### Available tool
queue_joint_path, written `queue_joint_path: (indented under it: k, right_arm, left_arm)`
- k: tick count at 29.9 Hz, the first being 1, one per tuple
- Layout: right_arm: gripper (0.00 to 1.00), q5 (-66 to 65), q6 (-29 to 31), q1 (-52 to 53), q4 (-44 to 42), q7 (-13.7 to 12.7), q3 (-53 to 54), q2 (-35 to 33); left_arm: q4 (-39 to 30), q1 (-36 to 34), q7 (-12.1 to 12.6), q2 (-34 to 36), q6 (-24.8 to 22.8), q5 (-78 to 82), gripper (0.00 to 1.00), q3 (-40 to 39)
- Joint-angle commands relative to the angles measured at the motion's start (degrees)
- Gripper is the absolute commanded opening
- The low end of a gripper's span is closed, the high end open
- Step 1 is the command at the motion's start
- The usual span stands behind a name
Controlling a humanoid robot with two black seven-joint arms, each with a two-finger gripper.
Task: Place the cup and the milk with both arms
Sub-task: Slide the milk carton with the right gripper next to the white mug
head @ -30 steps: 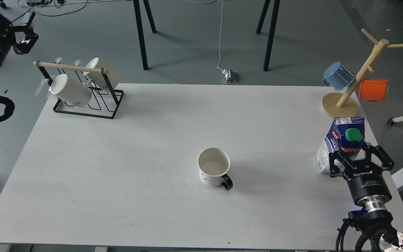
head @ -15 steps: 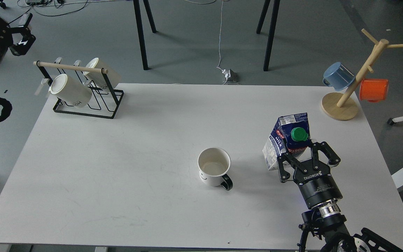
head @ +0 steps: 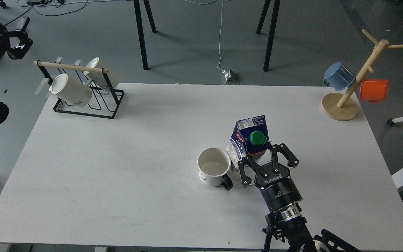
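The cup [head: 214, 169], a white mug with a black handle and a small smiley face, stands upright near the middle of the white table [head: 117, 175]. The milk [head: 250, 140], a blue-and-white carton with a green cap, is just right of the cup and leans slightly. My right gripper [head: 263, 155] comes in from the bottom right and is shut on the carton. I cannot tell if the carton's base rests on the table. My left gripper [head: 16, 37] is at the top left, off the table, open and empty.
A black wire rack [head: 82, 105] with a wooden bar holds two white mugs at the table's back left. A wooden mug tree [head: 341, 105] with a blue cup [head: 338, 77] and an orange cup [head: 373, 90] stands at the back right corner.
My right gripper has carried the milk leftward from the table's right edge to just beside the cup. My left arm has drawn back slightly to the left. The cup has not moved.
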Motion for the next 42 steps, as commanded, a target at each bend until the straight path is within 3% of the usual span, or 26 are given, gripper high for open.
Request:
queue_joint_path:
  k: [1, 13, 23, 42]
  right_arm:
    - [0.54, 0.0, 0.0, -0.3, -0.4, 0.0, -1.1, 0.3]
    - [0.61, 0.1, 0.0, 0.2, -2.8, 0.0, -0.6, 0.9]
    - [0.94, 0.3, 0.0, 0.1, -2.9, 0.0, -1.1, 1.0]
    - [0.98, -0.1, 0.0, -6.5, -1.5, 0.0, -1.4, -1.0]
  left_arm:
    - [0.7, 0.0, -0.1, -0.1, -0.1, 0.0, 0.99, 0.0]
    - [0.7, 0.0, 0.0, -0.2, 0.1, 0.1, 0.99, 0.1]
    - [0.7, 0.0, 0.0, -0.2, 0.1, 0.1, 0.99, 0.1]
    - [0.7, 0.2, -0.1, 0.0, -0.1, 0.1, 0.99, 0.1]
